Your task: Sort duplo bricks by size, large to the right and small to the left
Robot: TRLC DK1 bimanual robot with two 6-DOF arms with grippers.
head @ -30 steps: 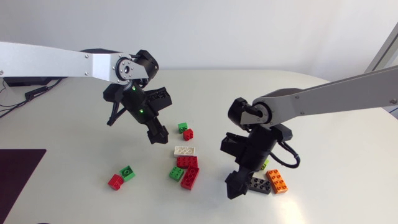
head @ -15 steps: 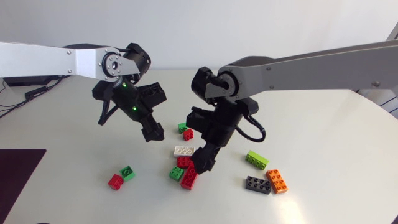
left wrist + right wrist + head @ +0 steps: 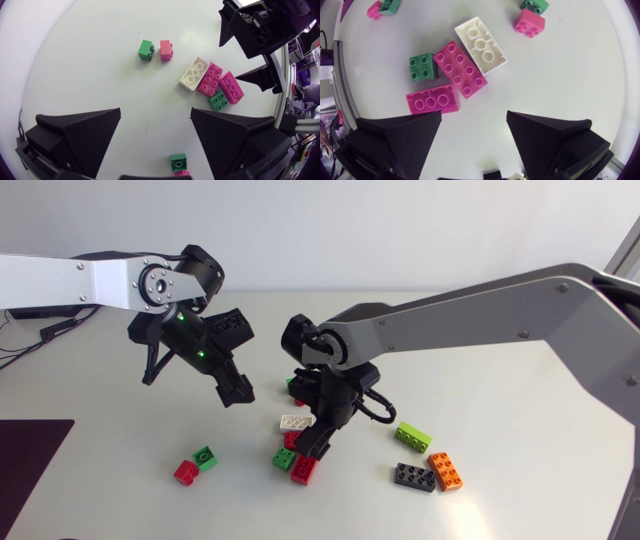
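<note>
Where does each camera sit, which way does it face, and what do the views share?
Head view: fixed above the table, looking down; both arms enter from the sides, left gripper and right gripper included.
Left wrist view: on the left arm's last link, facing down; own open fingers, right gripper ahead.
Right wrist view: on the right arm's last link, facing down at the white brick; own open fingers.
Shared: all three show that brick, ahead of each wrist view's gripper.
</note>
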